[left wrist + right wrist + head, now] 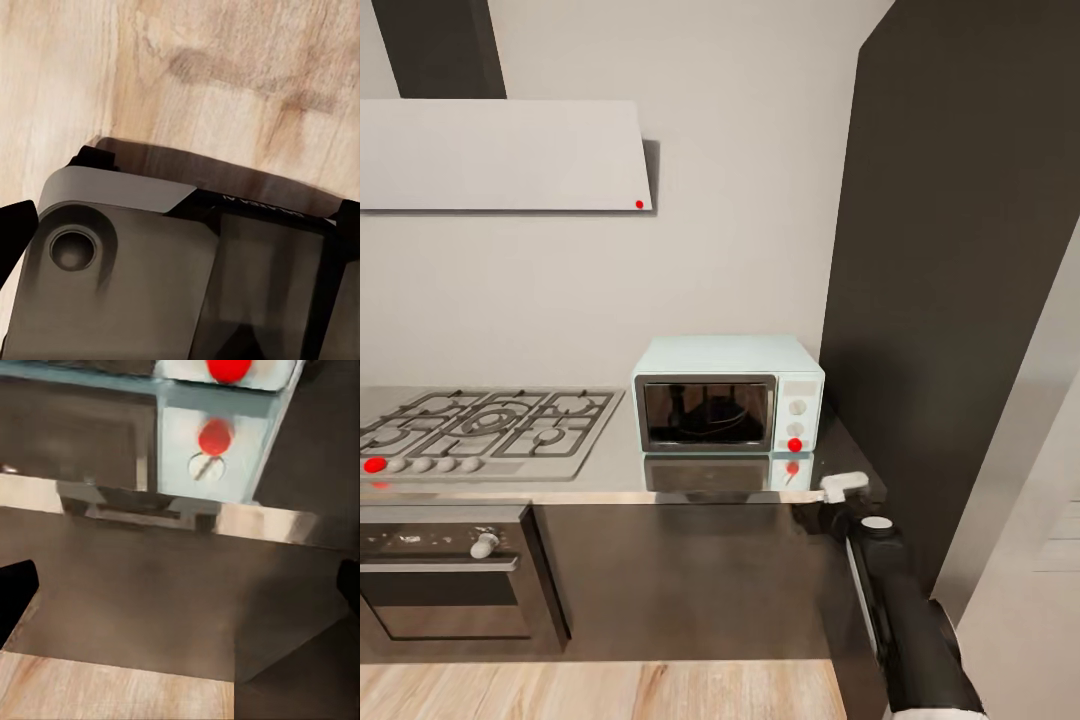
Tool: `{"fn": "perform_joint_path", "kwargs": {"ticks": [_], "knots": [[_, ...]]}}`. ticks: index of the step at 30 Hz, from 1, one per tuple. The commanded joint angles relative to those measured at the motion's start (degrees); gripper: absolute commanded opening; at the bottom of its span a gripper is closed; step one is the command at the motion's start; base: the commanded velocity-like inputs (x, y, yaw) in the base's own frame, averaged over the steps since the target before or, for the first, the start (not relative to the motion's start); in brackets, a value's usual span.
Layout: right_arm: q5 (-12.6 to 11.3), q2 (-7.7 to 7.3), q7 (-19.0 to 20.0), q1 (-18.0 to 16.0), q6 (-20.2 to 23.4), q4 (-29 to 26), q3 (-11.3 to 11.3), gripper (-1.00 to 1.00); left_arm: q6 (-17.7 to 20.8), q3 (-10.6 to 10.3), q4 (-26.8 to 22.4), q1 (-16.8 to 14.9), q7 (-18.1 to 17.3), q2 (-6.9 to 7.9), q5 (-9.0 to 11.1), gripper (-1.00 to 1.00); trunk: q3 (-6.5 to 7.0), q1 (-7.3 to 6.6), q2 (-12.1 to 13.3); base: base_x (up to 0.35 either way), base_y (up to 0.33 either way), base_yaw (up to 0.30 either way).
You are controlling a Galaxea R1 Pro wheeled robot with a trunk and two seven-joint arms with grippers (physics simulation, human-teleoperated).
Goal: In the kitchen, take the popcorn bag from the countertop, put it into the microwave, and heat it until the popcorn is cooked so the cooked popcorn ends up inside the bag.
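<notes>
Right tool (847,487): seen in the head view at the counter's front edge, just below the microwave's control panel; whether it is open or closed cannot be told, and nothing is seen held in it.
Left tool: dark finger tips (15,232) are glimpsed at the edges of the left wrist view, pointed at the wooden floor (225,67) and the robot's own base (127,277); its state cannot be told.
Microwave (728,393): stood on the counter (610,470) beside the gas hob (485,428), door shut, red dot (214,436) close ahead of the right wrist camera.
Popcorn bag: not made out on the visible counter.
Step in hand: judged to be reaching for the red button on the microwave's control panel, to switch it on; the button should be approached slowly, knobs left unbumped.
Hidden: microwave interior obscured by dark glass; right finger tips cut off.
</notes>
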Motion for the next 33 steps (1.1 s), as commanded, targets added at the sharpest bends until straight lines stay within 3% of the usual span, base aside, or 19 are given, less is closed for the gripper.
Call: {"fn": "perform_joint_path", "kwargs": {"ticks": [1,4,9,11,14,18,23,33], "knots": [[0.68,0.28,0.54,-3.17,1.25,-0.11,-0.11,1.00,-0.23,-0.48,0.10,-0.04,-0.16,-0.01,0.57,1.00,-0.08,0.00,-0.05,0.000,0.000,0.000],[0.80,0.40,0.43,-7.42,4.35,-0.17,-0.05,1.00,-0.23,-0.48,0.10,-0.05,-0.16,-0.01,0.55,1.00,-0.08,0.00,-0.05,0.000,0.000,0.000],[0.68,0.63,-2.37,-12.09,5.20,0.28,-0.12,1.00,-0.23,-0.48,0.10,-0.06,-0.18,-0.01,0.49,1.00,-0.08,0.00,-0.05,0.000,0.000,0.000],[0.18,0.67,-4.26,-12.42,3.61,0.89,-0.41,1.00,-0.23,-0.48,0.10,-0.05,-0.23,-0.01,0.48,1.00,-0.08,0.00,-0.05,0.000,0.000,0.000],[-0.14,0.67,-7.02,-12.55,-8.31,6.47,-1.06,1.00,-0.23,-0.48,0.10,-0.05,-0.25,-0.01,0.48,1.00,-0.08,0.00,-0.05,0.000,0.000,0.000],[-3.05,0.67,-13.73,-12.57,-15.00,11.13,-1.39,1.00,-0.23,-0.48,0.10,-0.06,-0.24,-0.01,0.48,1.00,-0.08,0.00,-0.05,0.000,0.000,0.000],[-6.66,0.67,-17.03,-12.58,-15.64,12.17,-1.45,1.00,-0.23,-0.46,0.10,-0.04,-0.25,0.02,0.48,1.00,-0.08,0.00,-0.05,0.000,0.000,0.000],[-7.16,0.67,-17.30,-12.55,-15.12,14.52,-1.38,1.00,-0.23,-0.43,0.08,-0.04,-0.25,0.08,0.48,1.00,-0.08,0.00,-0.05,0.000,0.000,0.000]]}}
